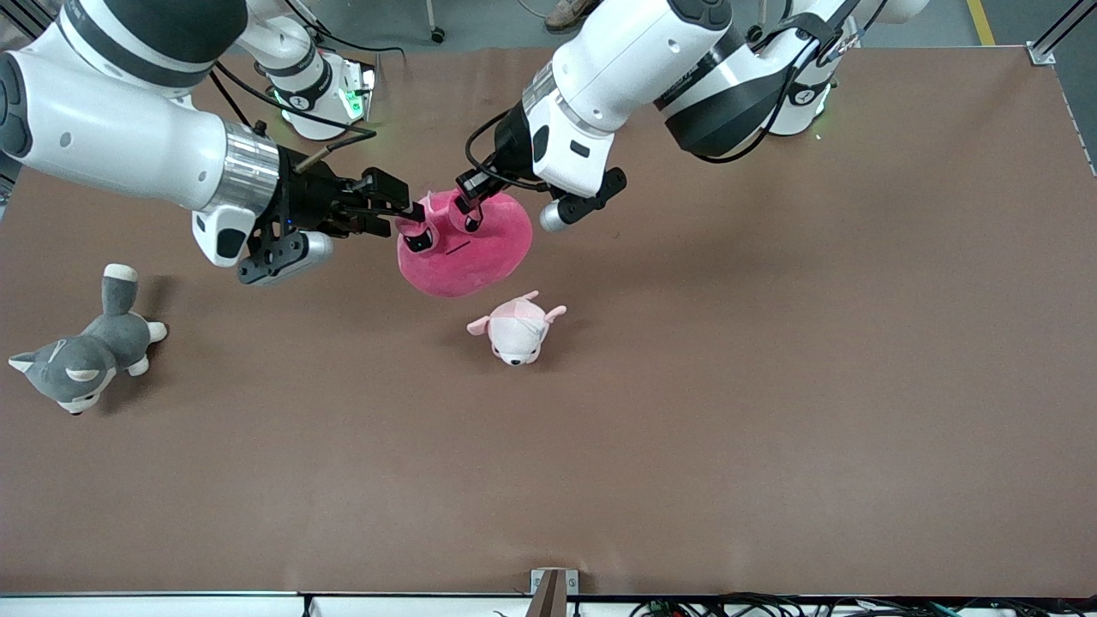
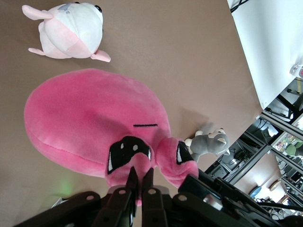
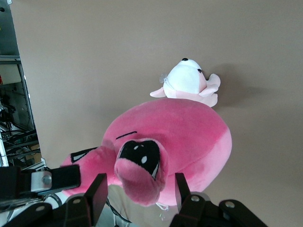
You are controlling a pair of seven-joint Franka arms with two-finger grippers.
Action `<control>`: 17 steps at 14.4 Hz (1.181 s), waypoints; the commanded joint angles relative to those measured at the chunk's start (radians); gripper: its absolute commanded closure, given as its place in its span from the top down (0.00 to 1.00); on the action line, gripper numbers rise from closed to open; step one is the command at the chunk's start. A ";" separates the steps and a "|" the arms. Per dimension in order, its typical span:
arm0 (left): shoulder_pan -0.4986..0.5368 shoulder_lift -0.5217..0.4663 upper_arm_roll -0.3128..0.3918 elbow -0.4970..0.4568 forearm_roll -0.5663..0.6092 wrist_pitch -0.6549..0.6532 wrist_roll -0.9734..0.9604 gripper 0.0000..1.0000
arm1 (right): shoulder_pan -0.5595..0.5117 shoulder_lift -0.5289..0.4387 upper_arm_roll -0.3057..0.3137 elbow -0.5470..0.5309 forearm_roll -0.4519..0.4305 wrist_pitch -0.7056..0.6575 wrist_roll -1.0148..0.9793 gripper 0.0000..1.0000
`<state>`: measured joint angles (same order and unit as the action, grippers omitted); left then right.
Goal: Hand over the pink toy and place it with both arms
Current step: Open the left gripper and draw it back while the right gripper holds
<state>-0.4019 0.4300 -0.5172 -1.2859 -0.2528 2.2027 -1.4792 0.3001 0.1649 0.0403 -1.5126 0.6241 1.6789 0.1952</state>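
The pink toy (image 1: 467, 248), a hot-pink blob plush with black angry eyes, hangs above the middle of the table. My left gripper (image 1: 470, 214) is shut on one of the toy's eye nubs and carries it. In the left wrist view the fingertips (image 2: 133, 182) pinch the plush (image 2: 90, 123). My right gripper (image 1: 413, 224) is open, with its fingers (image 3: 97, 194) on either side of the other eye nub of the toy (image 3: 180, 127) and a gap on each side.
A small pale pink-and-white puppy plush (image 1: 517, 328) lies on the brown table (image 1: 728, 386), nearer the front camera than the toy. A grey-and-white husky plush (image 1: 81, 356) lies toward the right arm's end.
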 commanded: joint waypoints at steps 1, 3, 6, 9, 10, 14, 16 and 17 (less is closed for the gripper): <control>-0.012 0.003 0.008 0.023 0.006 0.005 -0.023 0.00 | 0.025 0.007 -0.007 0.003 -0.014 0.015 0.004 0.65; -0.012 0.001 0.008 0.023 0.006 0.005 -0.023 0.00 | 0.027 0.013 -0.007 0.002 -0.017 0.018 0.004 0.65; -0.009 0.003 0.008 0.022 0.006 0.003 -0.021 0.00 | 0.031 0.016 -0.007 0.000 -0.044 0.019 0.006 0.53; -0.008 0.004 0.008 0.022 0.006 0.003 -0.021 0.00 | 0.031 0.016 -0.007 0.000 -0.043 0.019 0.015 0.18; -0.008 0.003 0.008 0.022 0.006 0.003 -0.021 0.00 | 0.031 0.016 -0.007 0.000 -0.043 0.019 0.016 0.08; -0.005 0.003 0.008 0.022 0.007 0.003 -0.021 0.06 | 0.033 0.016 -0.007 0.000 -0.041 0.018 0.016 0.02; 0.006 -0.002 0.012 0.020 0.013 -0.010 -0.016 0.48 | 0.034 0.016 -0.007 0.002 -0.041 0.016 0.016 0.02; 0.011 -0.007 0.019 0.019 0.036 -0.018 -0.015 0.71 | 0.034 0.016 -0.007 0.002 -0.041 0.015 0.016 0.02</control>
<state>-0.3982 0.4299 -0.5077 -1.2836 -0.2468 2.2022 -1.4792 0.3197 0.1832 0.0404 -1.5129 0.5916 1.6907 0.1956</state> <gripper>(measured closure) 0.837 0.899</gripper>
